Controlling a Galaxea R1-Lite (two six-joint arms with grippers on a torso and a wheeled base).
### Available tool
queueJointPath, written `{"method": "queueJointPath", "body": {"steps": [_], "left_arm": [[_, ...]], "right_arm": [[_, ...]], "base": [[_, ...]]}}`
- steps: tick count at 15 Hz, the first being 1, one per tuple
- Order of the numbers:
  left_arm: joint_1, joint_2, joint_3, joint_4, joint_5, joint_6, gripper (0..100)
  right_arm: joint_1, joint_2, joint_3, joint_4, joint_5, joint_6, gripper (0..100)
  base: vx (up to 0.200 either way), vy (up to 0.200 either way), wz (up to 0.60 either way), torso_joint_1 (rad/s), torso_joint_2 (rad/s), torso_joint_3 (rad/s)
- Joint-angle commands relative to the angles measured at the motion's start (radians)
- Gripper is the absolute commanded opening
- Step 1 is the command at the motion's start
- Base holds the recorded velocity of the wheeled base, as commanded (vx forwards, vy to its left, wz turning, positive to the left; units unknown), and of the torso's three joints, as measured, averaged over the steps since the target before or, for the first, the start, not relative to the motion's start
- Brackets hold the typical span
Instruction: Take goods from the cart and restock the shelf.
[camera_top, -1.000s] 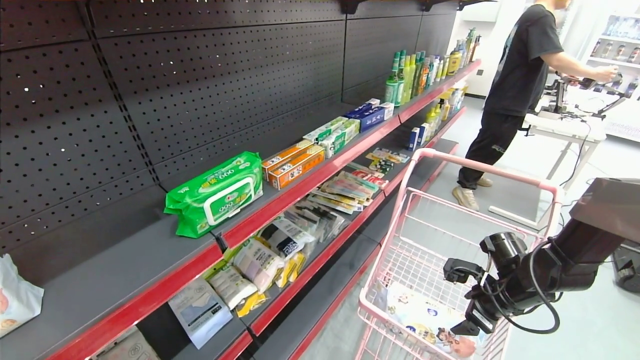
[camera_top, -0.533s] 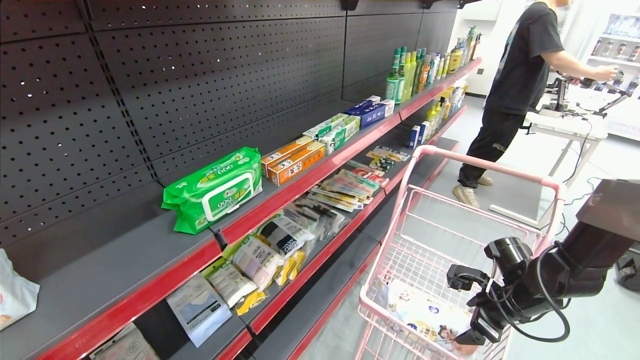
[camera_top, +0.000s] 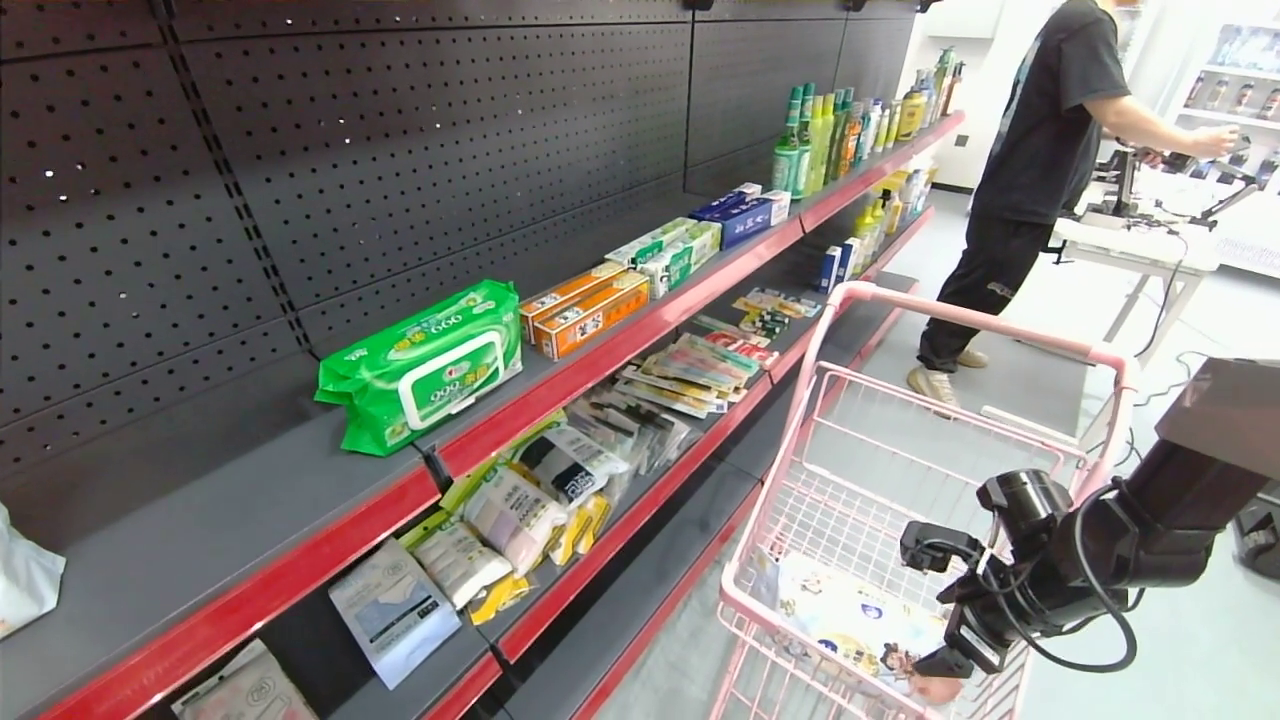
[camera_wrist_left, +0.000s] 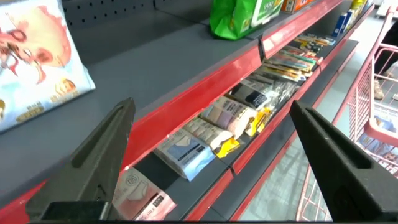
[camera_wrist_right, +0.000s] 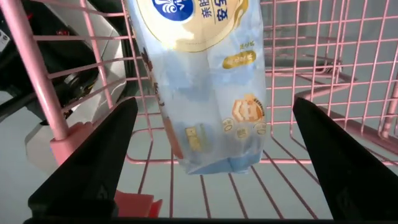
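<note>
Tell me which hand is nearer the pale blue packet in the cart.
Right. The right hand hangs just above the pale blue plastic packet in the pink wire cart; the left hand is by the red-edged grey shelf, outside the cart.

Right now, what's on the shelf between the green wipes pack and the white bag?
Nothing: in the head view that stretch of grey shelf is bare from the green wipes pack to the white bag.
</note>
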Motion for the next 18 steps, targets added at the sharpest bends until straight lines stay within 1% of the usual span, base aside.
{"method": "queueJointPath", "body": {"steps": [1,4,9,11,15,18], "left_arm": [[0.000,0.001,0.000,0.000,0.000,0.000,100],[0.000,0.001,0.000,0.000,0.000,0.000,100],[0.000,0.001,0.000,0.000,0.000,0.000,100],[0.000,0.001,0.000,0.000,0.000,0.000,100],[0.000,0.001,0.000,0.000,0.000,0.000,100],[0.000,0.001,0.000,0.000,0.000,0.000,100]], "right_arm": [[-0.004,0.000,-0.001,-0.001,0.005,-0.001,100],[-0.009,0.002,-0.020,0.001,0.040,-0.001,100],[-0.009,0.027,-0.020,-0.001,0.048,-0.005,100],[-0.010,0.028,-0.018,-0.001,0.072,-0.004,100],[-0.010,0.034,-0.021,-0.001,0.072,-0.005,100],[-0.010,0.034,-0.020,-0.002,0.072,-0.005,100]], "base": [[0.000,0.000,0.00,-0.163,0.35,0.198],[0.000,0.000,0.00,-0.146,0.34,0.176],[0.000,0.000,0.00,-0.014,0.03,0.018],[0.000,0.000,0.00,0.000,0.00,0.000],[0.000,0.000,0.00,0.000,0.00,0.000],[0.000,0.000,0.00,-0.113,0.24,0.137]]}}
